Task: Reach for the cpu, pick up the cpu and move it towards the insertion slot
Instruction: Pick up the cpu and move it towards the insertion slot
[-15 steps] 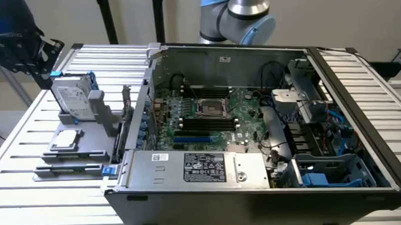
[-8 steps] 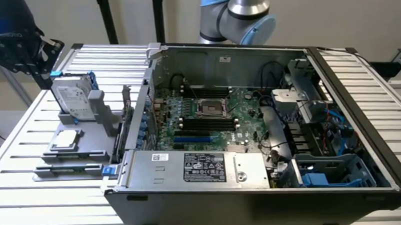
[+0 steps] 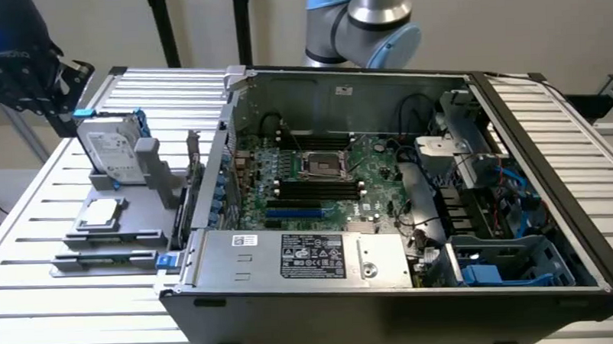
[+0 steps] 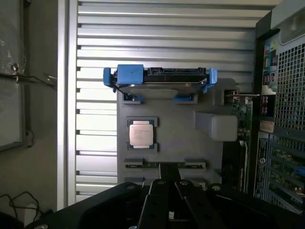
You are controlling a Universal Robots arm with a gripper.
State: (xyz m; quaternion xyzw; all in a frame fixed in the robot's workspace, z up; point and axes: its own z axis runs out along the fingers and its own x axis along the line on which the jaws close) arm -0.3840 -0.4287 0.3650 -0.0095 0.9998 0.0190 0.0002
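Note:
The cpu [image 3: 101, 212] [image 4: 141, 133] lies flat, silvery face up, in a recess of a grey holder [image 3: 135, 224] [image 4: 181, 143], on the exterior view's left beside the open computer case. The insertion slot [image 3: 321, 165], a shiny metal frame with a dark centre, sits on the green board inside the case. My gripper [image 3: 64, 85] [image 4: 170, 210] hangs high at the far left of the exterior view, above the holder. It is well above the cpu, touches nothing, and nothing shows in it.
An upright silver hard drive [image 3: 112, 152] [image 4: 159, 81] with blue brackets stands on the holder just behind the cpu. A memory stick [image 3: 105, 259] lies at the holder's front. Long black memory slots [image 3: 318, 191] and the case walls [image 3: 214, 160] surround the slot. Everything rests on a slatted metal table [image 3: 43, 227].

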